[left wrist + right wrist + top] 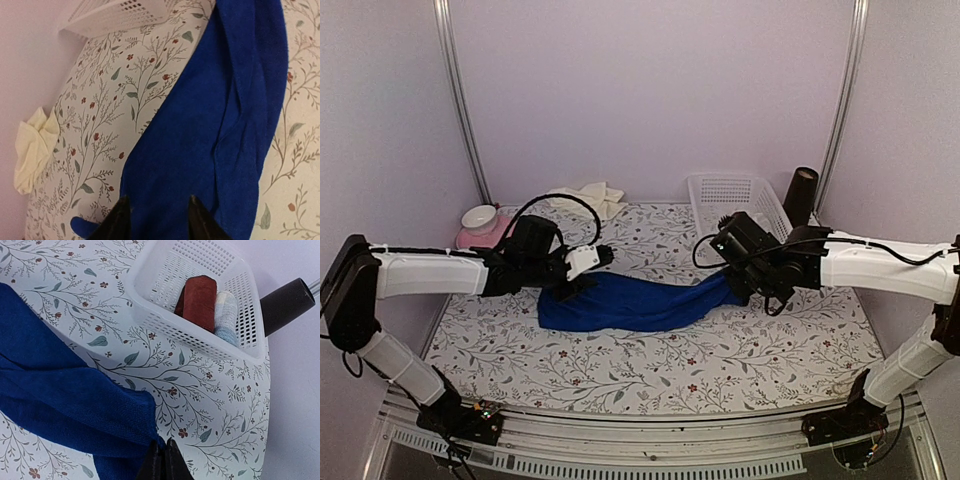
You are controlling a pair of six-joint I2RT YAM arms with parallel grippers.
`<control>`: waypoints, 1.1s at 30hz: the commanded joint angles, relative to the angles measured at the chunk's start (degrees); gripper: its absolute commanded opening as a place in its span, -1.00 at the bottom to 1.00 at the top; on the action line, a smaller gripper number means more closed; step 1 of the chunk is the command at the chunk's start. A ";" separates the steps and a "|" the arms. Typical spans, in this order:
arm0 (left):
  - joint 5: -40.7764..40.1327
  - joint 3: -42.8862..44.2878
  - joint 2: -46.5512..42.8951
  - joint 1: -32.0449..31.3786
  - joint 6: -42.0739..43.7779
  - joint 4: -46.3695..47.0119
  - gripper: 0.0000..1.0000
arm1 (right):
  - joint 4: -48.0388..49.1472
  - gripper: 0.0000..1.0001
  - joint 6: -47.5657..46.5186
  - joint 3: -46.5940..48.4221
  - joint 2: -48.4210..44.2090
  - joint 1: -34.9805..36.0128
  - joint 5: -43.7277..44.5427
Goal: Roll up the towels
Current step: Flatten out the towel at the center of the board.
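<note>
— What's the L claw [159, 222] doing?
— It's hanging low over the blue towel [630, 303] w/ its fingers [120, 222] standing apart and cloth showing between them. It isn't clamping anything. Its wrist cam is showing long folds running along the towel; the top cam is giving those too.
— And the R claw [163, 460]?
— Its fingers are pressing together, pinching the towel's R corner. From above, that end is reaching right up to the claw. The rest is lying bunched across the mid of the floral table [650, 370], between both claws.
— Cream towel [590, 198]?
— It's lying crumpled at the back L by the wall, well apart from both claws.
— Further back?
— A white basket [725, 190] is sitting back R. Only the R wrist cam is looking inside: a dark red roll [200, 297] and a pale blue-and-white roll [227, 315] are lying side by side, touching. A black cylinder [801, 195] is standing just beside the basket. A pink thing [470, 238] is sitting back L w/ a white bowl [480, 215] on it.
</note>
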 commanded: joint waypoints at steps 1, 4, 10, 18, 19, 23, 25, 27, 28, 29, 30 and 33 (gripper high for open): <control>-7.25 1.66 2.06 -0.91 -2.03 5.00 0.15 | -5.01 -0.96 3.97 -0.29 0.00 -1.48 4.77; -6.08 -0.81 -0.23 -0.76 -0.02 3.71 0.63 | -4.96 -0.96 4.30 -1.64 -0.47 -2.33 4.47; -5.53 -10.98 -9.69 2.52 7.28 4.47 0.83 | -4.28 -0.96 3.64 -4.07 -0.90 -4.58 4.51; -6.82 -18.67 -14.49 5.40 8.95 2.56 0.62 | -1.11 -0.96 2.96 -6.29 -2.40 -5.32 1.87; -6.70 -19.04 -14.12 5.40 8.54 2.24 0.61 | -0.98 -0.96 2.87 -6.38 -2.50 -5.33 1.62; -5.91 -19.53 -13.03 5.33 7.40 0.49 0.59 | -0.93 -0.96 2.90 -6.59 -2.48 -5.39 1.48; -5.27 -19.81 -13.08 5.37 7.42 -0.22 0.57 | -0.89 -0.96 2.90 -6.66 -2.40 -5.29 1.48; -5.27 -20.45 -12.99 5.33 7.90 -0.07 0.55 | -0.62 -0.95 2.90 -6.78 -2.32 -5.29 1.41; -5.30 -20.81 -12.81 5.33 8.12 -0.14 0.53 | -0.35 -0.95 2.90 -6.79 -2.26 -5.37 1.32; -5.41 -20.96 -12.52 5.37 8.12 0.04 0.53 | -0.06 -0.95 2.82 -6.76 -2.14 -5.37 1.12; -5.49 -21.17 -12.16 5.34 8.02 0.11 0.52 | 0.16 -0.95 2.67 -6.76 -2.06 -5.34 0.88; -5.64 -21.88 -10.64 5.25 7.99 0.87 0.50 | 0.74 -0.95 2.08 -6.60 -1.63 -5.34 0.46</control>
